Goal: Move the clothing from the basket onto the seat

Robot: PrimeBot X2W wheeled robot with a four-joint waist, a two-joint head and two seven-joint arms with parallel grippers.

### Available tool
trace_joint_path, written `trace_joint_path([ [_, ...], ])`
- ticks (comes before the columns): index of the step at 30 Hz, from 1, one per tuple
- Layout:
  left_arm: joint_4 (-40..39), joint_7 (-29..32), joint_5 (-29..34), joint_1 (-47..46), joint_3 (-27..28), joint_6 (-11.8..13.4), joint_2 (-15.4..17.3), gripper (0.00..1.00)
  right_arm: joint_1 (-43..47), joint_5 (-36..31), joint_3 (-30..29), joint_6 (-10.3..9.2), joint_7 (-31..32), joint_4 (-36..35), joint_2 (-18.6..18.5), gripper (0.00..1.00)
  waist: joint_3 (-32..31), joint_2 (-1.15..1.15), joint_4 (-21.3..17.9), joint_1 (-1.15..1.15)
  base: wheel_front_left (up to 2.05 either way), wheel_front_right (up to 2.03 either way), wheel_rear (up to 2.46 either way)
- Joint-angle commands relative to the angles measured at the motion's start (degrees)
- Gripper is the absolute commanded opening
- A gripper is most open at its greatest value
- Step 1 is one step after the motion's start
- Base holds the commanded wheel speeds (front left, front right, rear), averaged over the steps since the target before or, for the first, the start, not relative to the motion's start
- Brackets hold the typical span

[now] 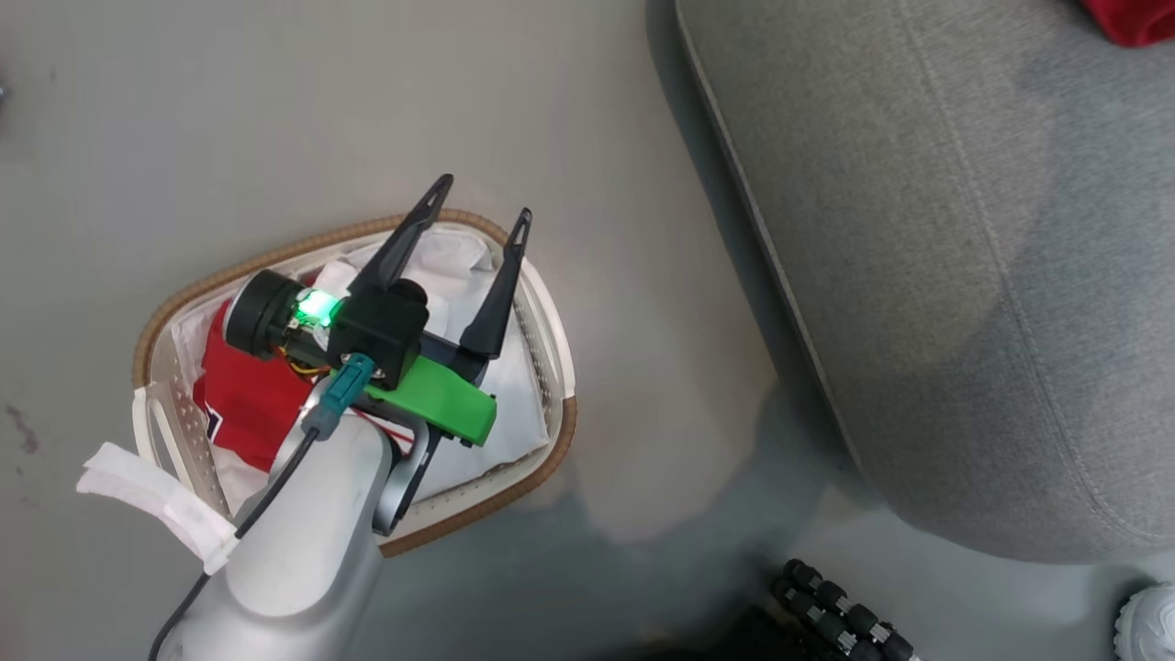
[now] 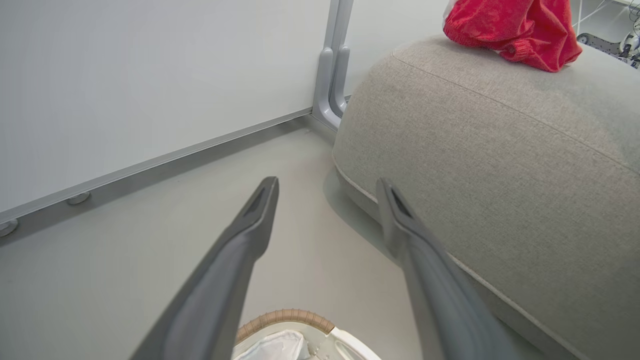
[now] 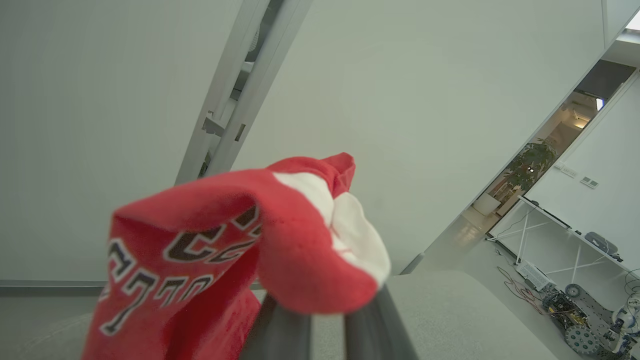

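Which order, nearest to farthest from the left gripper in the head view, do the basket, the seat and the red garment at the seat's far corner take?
1. basket, directly below the left gripper.
2. seat, off to the gripper's right.
3. red garment, at the seat's far corner, top right of the view.

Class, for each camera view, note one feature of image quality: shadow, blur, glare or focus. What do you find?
Head view: a broad soft shadow darkens the floor beside the seat, and a green light glows on the left arm. Left wrist view: the fingers of the left hand are blurred, the seat sharper. Right wrist view: the garment, close to the lens, is out of focus.
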Motion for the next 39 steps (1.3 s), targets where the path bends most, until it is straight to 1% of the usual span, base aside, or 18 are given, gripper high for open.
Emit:
trace_joint_path([
  [1, -0.5, -0.1, 0.2, 0.3, 0.3, 0.4, 0.6, 1.0, 1.9, -0.9, -1.6, -0.08, -0.1, 0.6, 0.3, 0.0, 3.3, -0.01, 1.0, -0.01, 0.0, 0.0, 0.0],
  [4, -1.0, -0.1, 0.8, 1.1, 0.4, 0.6, 1.2, 1.0, 5.8, -2.3, -5.3, -0.08, -0.1, 1.9, 1.7, 0.0, 3.9, -0.01, 1.0, -0.01, 0.0, 0.0, 0.0],
  [10, -1.5, -0.1, 0.6, 2.2, 1.0, 1.0, 2.1, 1.0, 11.5, -3.0, -9.2, -0.08, -0.1, 4.0, 3.8, 0.0, 4.0, -0.01, 0.4, -0.01, 0.0, 0.0, 0.0],
  [15, -1.3, -0.1, 0.2, 2.8, 1.1, 1.0, 2.7, 1.0, 13.8, -3.3, -10.0, -0.08, -0.1, 4.1, 5.6, 0.0, 3.4, -0.01, 0.0, -0.01, 0.0, 0.0, 0.0],
  [16, -1.2, -0.1, 0.2, 2.9, 1.1, 1.0, 2.8, 1.0, 14.1, -3.2, -10.3, -0.08, -0.1, 4.1, 6.0, 0.11, 3.2, -0.01, 0.0, -0.01, 0.0, 0.0, 0.0],
  [17, -1.1, -0.1, 0.1, 3.0, 1.1, 1.0, 2.8, 1.0, 14.3, -2.9, -10.6, -0.08, -0.1, 4.0, 6.4, 0.18, 3.0, -0.01, -0.1, -0.01, 0.0, 0.0, 0.0],
  [18, -0.9, -0.1, 0.1, 3.1, 1.1, 1.0, 2.9, 1.0, 14.5, -2.6, -10.9, -0.08, -0.1, 3.8, 7.0, 1.0, 2.7, -0.01, -0.2, -0.01, 0.0, 0.0, 0.0],
  [21, -0.5, -0.1, -0.1, 3.4, 1.0, 1.0, 2.7, 1.0, 15.9, -2.4, -10.9, -0.08, -0.1, 3.2, 7.6, 1.0, 1.7, -0.01, -0.2, -0.01, 0.0, 0.0, 0.0],
  [27, 0.2, -0.1, -0.7, 4.6, 1.0, 1.0, 1.9, 1.0, 21.2, -0.7, -7.8, -0.08, -0.1, -0.9, 8.6, 1.0, -1.7, -0.01, -0.1, -0.01, 0.0, 0.0, 0.0],
  [31, 0.3, -0.1, -1.2, 5.8, 1.6, 0.9, 1.3, 1.0, 26.7, 0.2, -6.3, -0.08, -0.1, -4.5, 9.5, 1.0, -5.1, -0.01, 0.0, -0.01, 0.0, 0.0, 0.0],
  [34, 0.4, -0.1, -1.7, 7.2, 2.3, 0.8, 0.6, 1.0, 31.2, 0.3, -5.3, -0.08, -0.1, -6.7, 10.8, 1.0, -7.9, -0.01, 0.1, -0.01, 0.0, 0.0, 0.0],
  [39, -0.2, -0.1, -2.5, 9.4, 4.1, 0.7, -0.7, 1.0, 35.1, 1.1, -4.4, -0.08, -0.1, -8.9, 10.8, 1.0, -12.5, -0.01, 0.5, -0.01, 0.0, 0.0, 0.0],
])
